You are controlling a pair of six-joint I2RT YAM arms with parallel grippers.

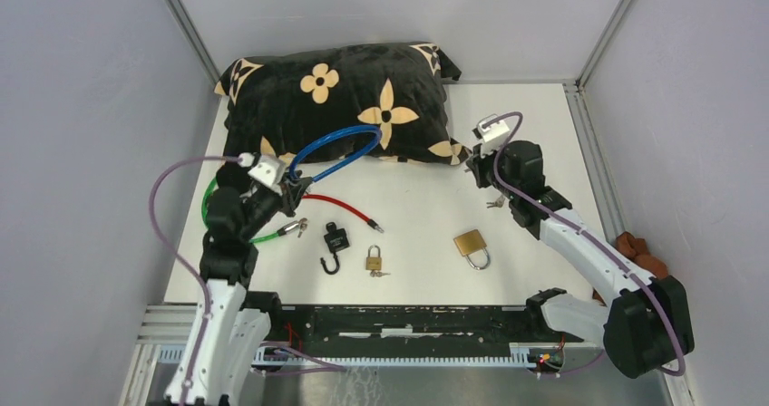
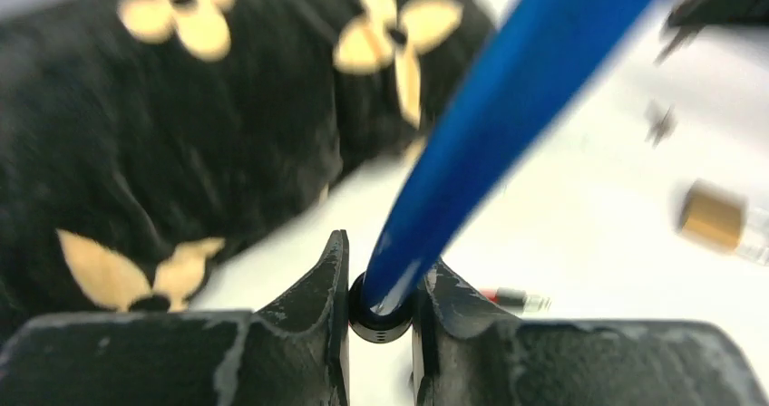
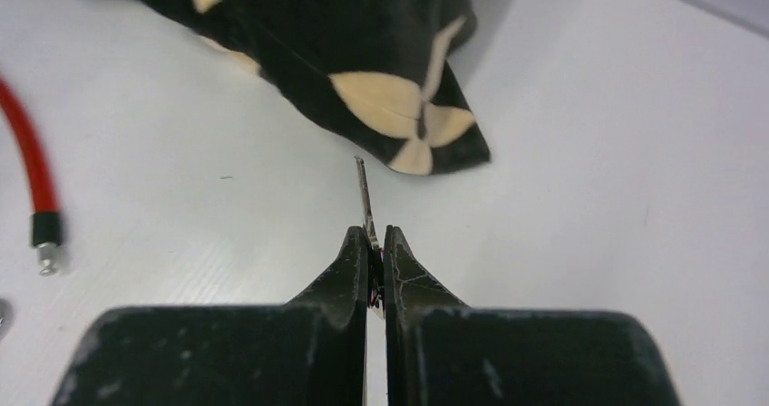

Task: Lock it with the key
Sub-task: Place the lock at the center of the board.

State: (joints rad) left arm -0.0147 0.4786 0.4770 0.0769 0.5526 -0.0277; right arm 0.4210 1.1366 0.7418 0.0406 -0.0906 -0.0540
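The left arm (image 1: 222,270) is folded at the elbow and reached forward; the left gripper (image 2: 381,275) is clamped on the black end of a blue cable (image 2: 490,125); the right arm (image 1: 580,243) is stretched forward and inward; the right gripper (image 3: 369,243) is pinched tight on a thin metal blade, seemingly a key (image 3: 364,193).

Left arm (image 1: 210,320) and right arm (image 1: 585,243): white link shells, black joint housings, a lilac cable (image 1: 156,220) looped along each. Left hand (image 2: 381,284) and right hand (image 3: 376,243): black fingers (image 3: 340,284), grey-scuffed, seemingly from wear.
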